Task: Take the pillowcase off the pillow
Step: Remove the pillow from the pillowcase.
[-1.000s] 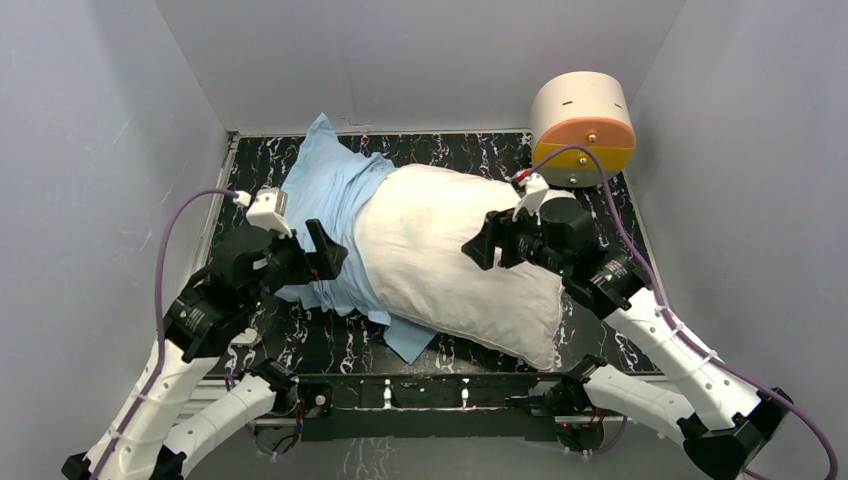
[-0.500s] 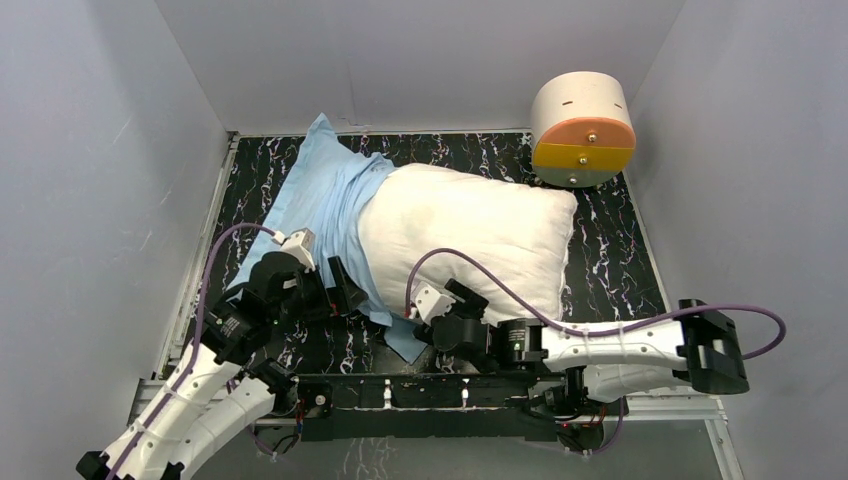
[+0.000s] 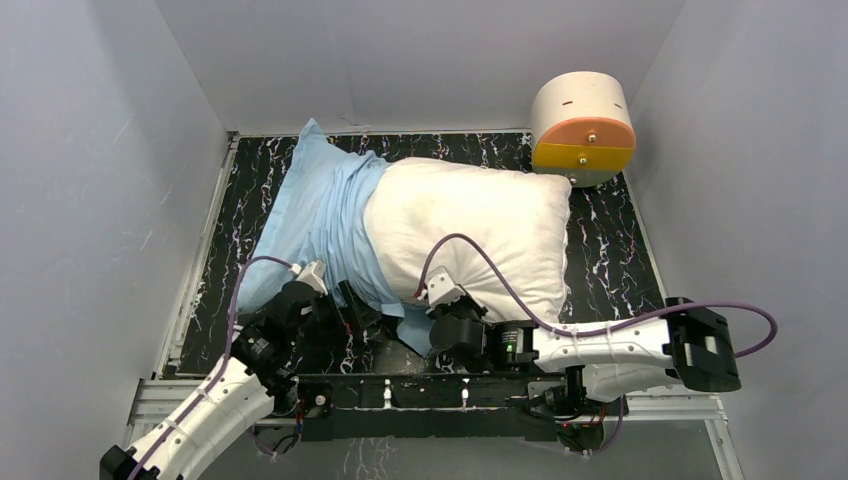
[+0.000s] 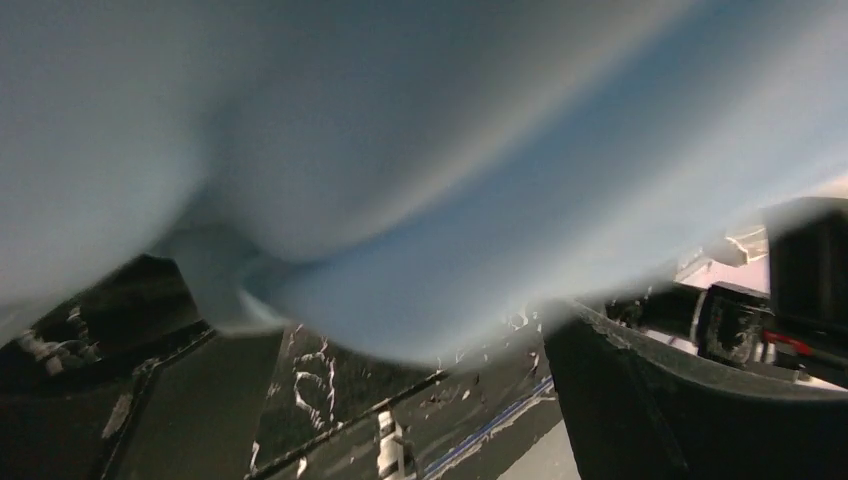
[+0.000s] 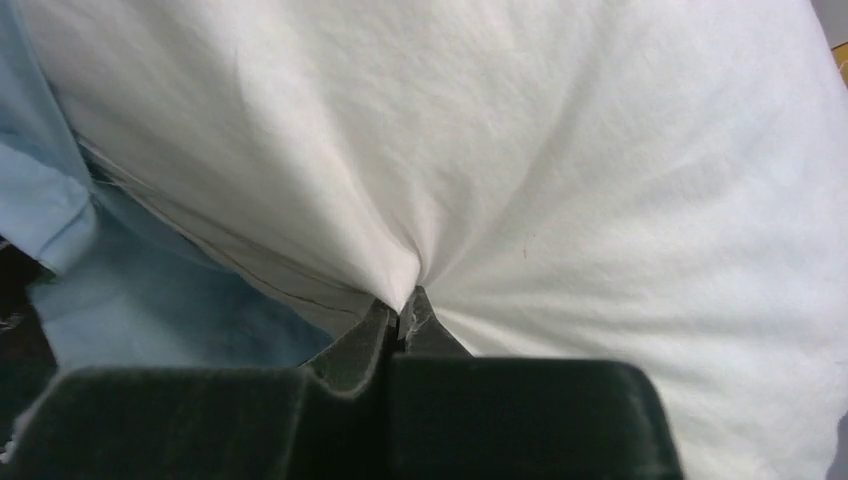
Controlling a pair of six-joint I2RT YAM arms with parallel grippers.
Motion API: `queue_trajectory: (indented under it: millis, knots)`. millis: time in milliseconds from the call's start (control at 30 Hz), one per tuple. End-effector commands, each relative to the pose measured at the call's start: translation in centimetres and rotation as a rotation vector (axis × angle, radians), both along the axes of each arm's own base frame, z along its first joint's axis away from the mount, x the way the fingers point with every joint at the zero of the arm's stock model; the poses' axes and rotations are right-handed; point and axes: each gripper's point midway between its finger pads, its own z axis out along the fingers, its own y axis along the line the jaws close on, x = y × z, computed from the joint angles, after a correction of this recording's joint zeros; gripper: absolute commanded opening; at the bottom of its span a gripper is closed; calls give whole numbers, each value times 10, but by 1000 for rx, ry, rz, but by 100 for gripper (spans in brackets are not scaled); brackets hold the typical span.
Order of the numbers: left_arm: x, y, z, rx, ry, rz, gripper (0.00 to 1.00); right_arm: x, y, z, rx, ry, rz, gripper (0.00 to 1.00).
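**Both your arms have dropped to the near edge, and the right one has taken a grip.**
A second ago your right claw [image 5: 400, 318] hung open above the right half of the pillow [image 3: 480, 230]. Its arm now lies low along the front of the tabletop [image 3: 620, 260], with the claw pinched tight on a pucker of white fabric at the pillow's near edge. Your left claw [image 3: 352, 308] has drawn back from mid-pillowcase [image 3: 320, 220] to its near corner. The pillow has swung squarer, right end further back.
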Motion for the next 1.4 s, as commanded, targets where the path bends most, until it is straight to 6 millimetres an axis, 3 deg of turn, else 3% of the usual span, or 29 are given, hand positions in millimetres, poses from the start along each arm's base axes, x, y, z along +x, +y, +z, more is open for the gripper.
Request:
queue_trajectory:
  millis: [0,67,200,367,467,533,600,633,733,767,1067,1167,1267,1300,1367]
  knots:
    - [7,-37,23,-305,-92,-52,98,-5,26,61,355,48,31,0]
    - [14,-41,36,-356,-153,-42,98,-9,31,68,407,68,59,0]
    - [34,-41,43,-316,-210,-6,98,-15,35,74,468,113,92,0]
    - [38,-68,53,-408,-228,-111,97,-19,33,70,489,150,97,0]
    - [41,-70,39,-355,-200,-125,75,-20,30,68,486,158,97,0]
    - [46,-62,32,-303,-195,-81,54,-20,25,66,472,163,88,0]
    - [53,-49,29,-211,-211,-28,41,-21,22,67,478,166,84,0]
    - [55,-37,21,-136,-195,12,32,-20,20,68,486,166,77,0]
    - [66,1,23,40,-230,151,3,-18,10,74,504,152,55,0]
    - [70,18,24,105,-241,220,0,-17,5,76,505,143,43,0]
    - [75,86,69,348,-340,436,0,-7,-35,94,536,79,-55,0]
    - [75,89,83,366,-365,429,0,-5,-43,91,517,61,-75,0]
    - [73,78,92,343,-380,357,0,-6,-41,82,482,75,-57,0]
    - [72,72,95,326,-379,329,8,-7,-40,79,471,80,-52,0]
    - [68,62,101,288,-369,280,36,-8,-38,70,449,89,-44,0]
